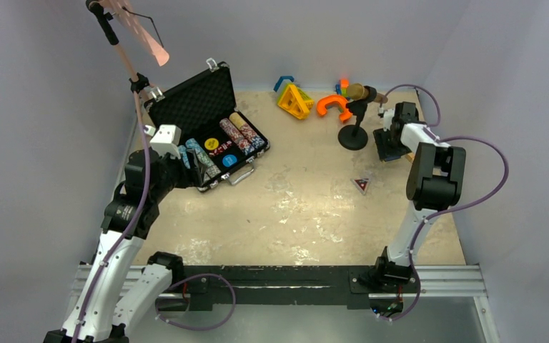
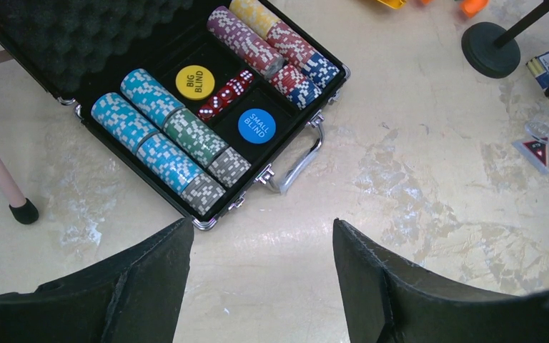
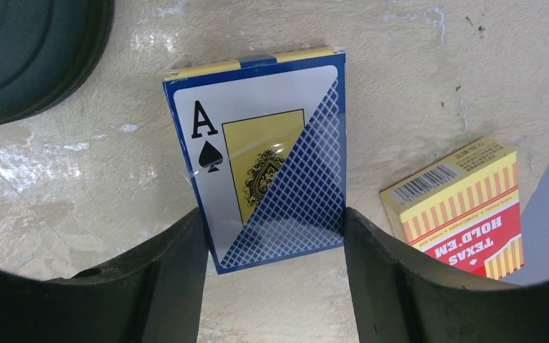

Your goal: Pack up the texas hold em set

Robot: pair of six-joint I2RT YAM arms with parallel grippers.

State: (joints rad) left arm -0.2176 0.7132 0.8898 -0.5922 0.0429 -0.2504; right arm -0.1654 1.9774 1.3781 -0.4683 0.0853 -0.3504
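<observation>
R gripper (image 3: pixel 272 223) fingers closed on blue deck (image 3: pixel 264 157), L gripper (image 2: pixel 261 227) open near briefcase (image 2: pixel 57 36)

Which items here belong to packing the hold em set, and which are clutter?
Job: black case, chip stacks, big blind disc, small blind disc, dice, blue card deck, red-yellow card deck.
Lying about: toy shapes, microphone on stand, small triangular piece (purpose unclear).

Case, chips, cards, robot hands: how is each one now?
Case: open, lid up.
Chips: in rows inside case.
Blue deck: flat on table, outside case.
Red deck: on table, outside case.
Left end effector: open, empty.
Right end effector: closed on blue deck.
</observation>
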